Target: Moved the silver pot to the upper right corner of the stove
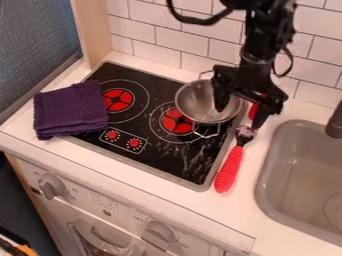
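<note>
Gripper [239, 115] over the stove's right side, fingers spread apart, pointing down, pinching nothing that shows. One finger is down inside the silver pot [194, 98], the other outside it past the right rim, so the pot's right wall sits between them. Can't tell if either finger touches the wall.

Silver pot: on the stove [150, 147], toward its upper right corner, partly over the right red burner [175, 123]. Loop handles, one toward the tiled wall [180, 41], one toward the stove's front edge.

Red-handled utensil [230, 170] lies along the stove's right edge, metal head near the outer finger. Some red thing [252, 111] partly hidden behind the gripper. Purple cloth [70, 110], folded, across the stove's left edge. Grey sink [267, 165] at the counter's [284, 225] right.
</note>
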